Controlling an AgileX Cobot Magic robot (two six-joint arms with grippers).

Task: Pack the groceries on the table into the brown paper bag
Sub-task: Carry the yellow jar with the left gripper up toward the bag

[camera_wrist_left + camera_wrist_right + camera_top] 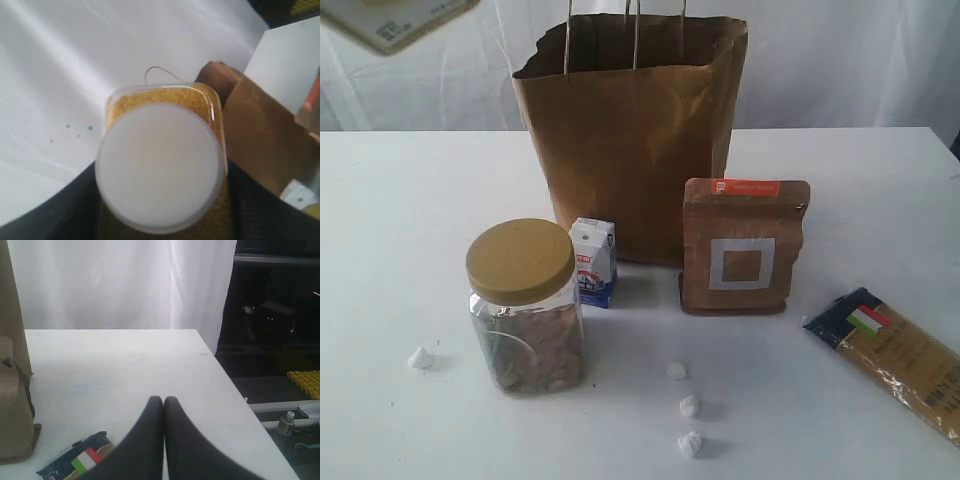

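**Tall brown kraft paper bag (630, 150) awaiting the lifted grain jar**

The bag is seen upright at the back of the large flat white tabletop (400, 200), its ragged mouth open and its thin white twisted handles (635, 35) raised. The white-capped clear jar of yellow grain (160, 165) is clamped between the dark fingers of the left gripper (162, 215) and held clear of the table, high up and well away from the bag. The tilted tan shape in the upper corner of the exterior view may be this jar, though too little of it is shown to be sure. The right gripper (163, 405) is pressed together on nothing, well above the table near the long Italian-flag pasta packet (905, 355).

Left on the table in front of the bag are the gold-lidded clear nut jar (525, 310), the small white-and-blue carton (593, 262) and the brown pouch with a white square (745, 248), which is set against the bag's front. No can is in view.

The step in hand is judged to be the carrying of the grain jar over the mouth. It would be done best if the jar were kept upright, centred well inside the rim and clear of the handles, then lowered deep before release. As the bag is unsupported, any knock against its wall should be avoided.
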